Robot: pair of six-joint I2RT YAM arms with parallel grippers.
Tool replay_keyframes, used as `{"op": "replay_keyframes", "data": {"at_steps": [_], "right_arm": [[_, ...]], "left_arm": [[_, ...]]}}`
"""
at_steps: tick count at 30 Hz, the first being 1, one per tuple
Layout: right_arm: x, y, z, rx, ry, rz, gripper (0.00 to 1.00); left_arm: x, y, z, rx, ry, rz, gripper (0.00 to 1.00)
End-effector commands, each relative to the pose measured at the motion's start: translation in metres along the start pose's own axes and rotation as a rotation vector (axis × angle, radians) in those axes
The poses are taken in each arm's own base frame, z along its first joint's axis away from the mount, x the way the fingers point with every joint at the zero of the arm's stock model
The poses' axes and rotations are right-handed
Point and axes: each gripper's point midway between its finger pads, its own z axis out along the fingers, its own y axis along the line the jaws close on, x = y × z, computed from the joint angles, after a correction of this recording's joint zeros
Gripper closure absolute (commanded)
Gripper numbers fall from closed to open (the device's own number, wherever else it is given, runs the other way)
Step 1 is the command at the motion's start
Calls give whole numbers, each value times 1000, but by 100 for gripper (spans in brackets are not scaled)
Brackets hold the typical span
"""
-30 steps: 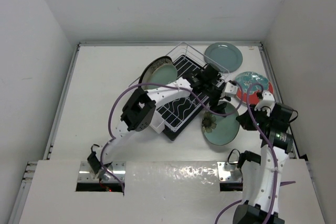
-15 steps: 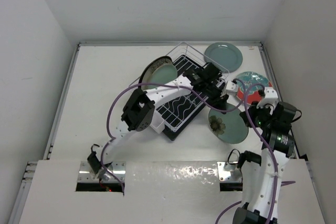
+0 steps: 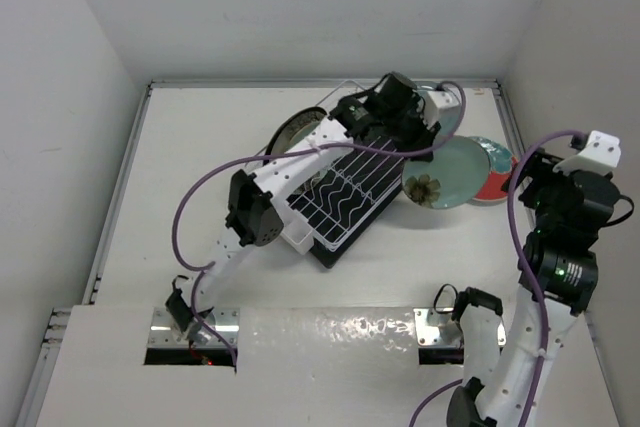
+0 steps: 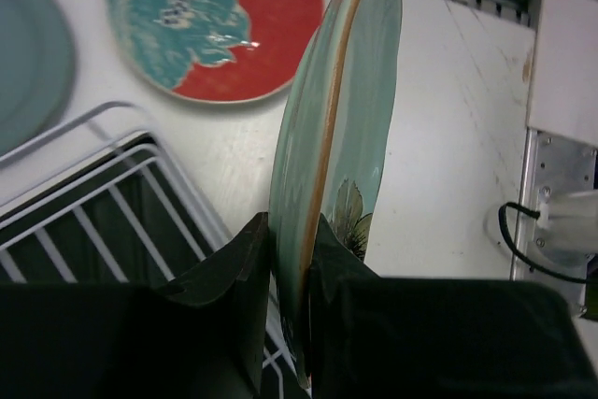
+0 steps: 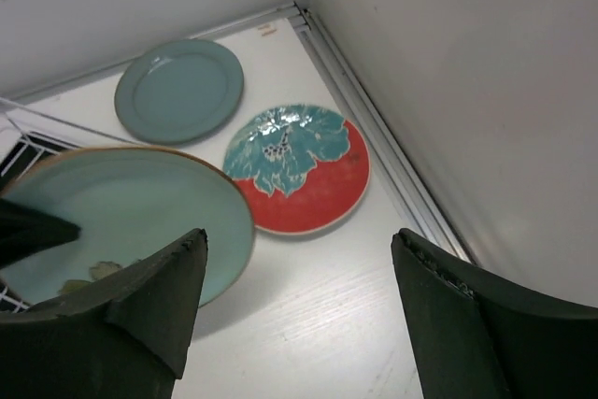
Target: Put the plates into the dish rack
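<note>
Your left gripper [image 4: 288,254] has the pale green plate [image 4: 360,81] pinched and your right gripper [image 5: 297,296] is open and empty, so slide it edge-first into a dish rack [image 3: 345,189] slot.

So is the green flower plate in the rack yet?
Not yet: the left end effector grips the green flower plate beside the dish rack.

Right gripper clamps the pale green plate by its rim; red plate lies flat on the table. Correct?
No: the left gripper clamps the pale green plate, per the left wrist view; the right gripper is open, empty. The rest holds.
</note>
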Motion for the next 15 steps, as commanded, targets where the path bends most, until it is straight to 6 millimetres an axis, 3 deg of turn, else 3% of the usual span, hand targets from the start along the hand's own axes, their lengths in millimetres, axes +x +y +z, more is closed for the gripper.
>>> {"op": "replay_keyframes", "data": {"at_steps": [1,3,4,6,7,8,9,10,11,12,13,14,15], "right_arm": [[-16,-4,8,33,5,37,22],[-20,-2,12,25,-18,64,22],[-13,-2,17,33,-11,104,24],[-17,0,25,30,-58,143,28],[-4,3,33,15,-38,167,31],[-6,8,39,-19,-59,175,31],[-1,9,43,-26,-50,182,32],[8,10,48,-26,-26,193,32],[13,9,52,-21,-11,195,33],[18,7,57,-9,10,196,33],[21,6,60,-4,20,197,33],[23,6,64,-4,23,196,33],[26,7,68,-7,36,196,33]], "left_arm": [[-126,-15,-126,-107,-319,30,100],[-139,-6,-159,-195,-357,41,100],[-148,0,-188,-251,-387,53,100],[-138,24,-213,-398,-358,22,100],[-140,30,-243,-476,-370,30,100],[-115,51,-246,-575,-304,-15,100],[-103,59,-253,-619,-279,-31,100],[-104,54,-288,-672,-308,-15,100],[-69,70,-274,-714,-245,-30,100],[-62,68,-277,-723,-245,-3,100],[-65,57,-301,-761,-288,32,100],[-48,62,-295,-781,-274,24,100],[-46,60,-297,-781,-277,30,100]]}}
